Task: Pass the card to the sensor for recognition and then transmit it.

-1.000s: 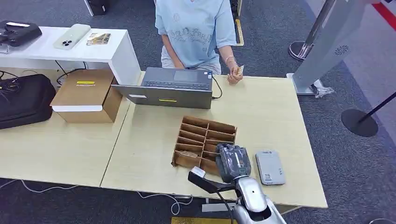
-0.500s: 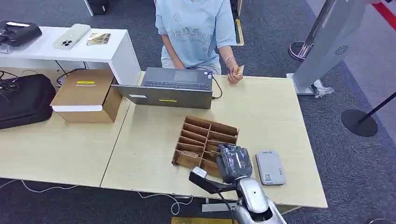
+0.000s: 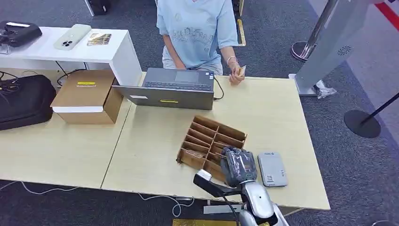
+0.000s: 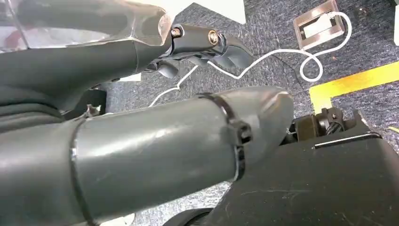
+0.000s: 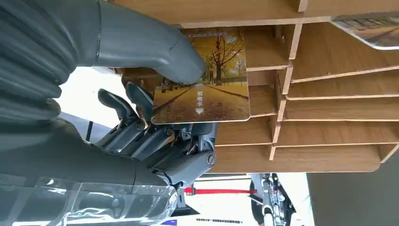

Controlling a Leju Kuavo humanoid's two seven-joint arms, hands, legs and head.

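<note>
Over the wooden organizer (image 3: pixel 211 143) | right hand (image 3: pixel 239 165) pinches card (image 5: pixel 205 80) | sensor (image 3: pixel 272 168) just beside | laptop (image 3: pixel 171 87) beyond

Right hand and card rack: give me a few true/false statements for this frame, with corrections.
1. The right hand holds a card printed with yellow autumn trees. True.
2. The card is lying flat on the grey sensor. False: it is in the hand, in front of the wooden rack; the sensor lies on the table beside the hand with nothing on it.
3. The laptop is shut. False: it lies open, keyboard showing.
4. The person at the far side of the table holds a card too. True: a small card is in the raised hand.
5. The rack sits on the white side table. False: it is on the wooden table.
</note>
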